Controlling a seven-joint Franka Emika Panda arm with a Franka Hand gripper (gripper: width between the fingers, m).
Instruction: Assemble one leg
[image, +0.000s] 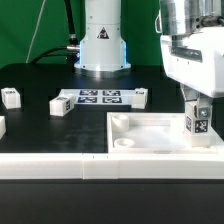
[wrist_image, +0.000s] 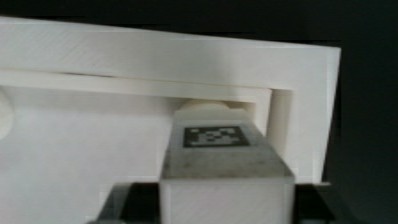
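My gripper (image: 198, 103) is shut on a white leg (image: 199, 121) with a black-and-white tag on its face. It holds the leg upright over the corner of the white tabletop (image: 150, 132) at the exterior view's right. In the wrist view the leg (wrist_image: 221, 155) stands between my jaws, just in front of the tabletop's inner corner (wrist_image: 267, 95), where a small socket block shows. Whether the leg's lower end touches the tabletop is hidden.
The marker board (image: 100, 97) lies in front of the robot base. Loose legs lie at the exterior view's left (image: 11, 97), near the marker board (image: 60, 106) and right of it (image: 140, 96). A white rail (image: 110, 168) runs along the front.
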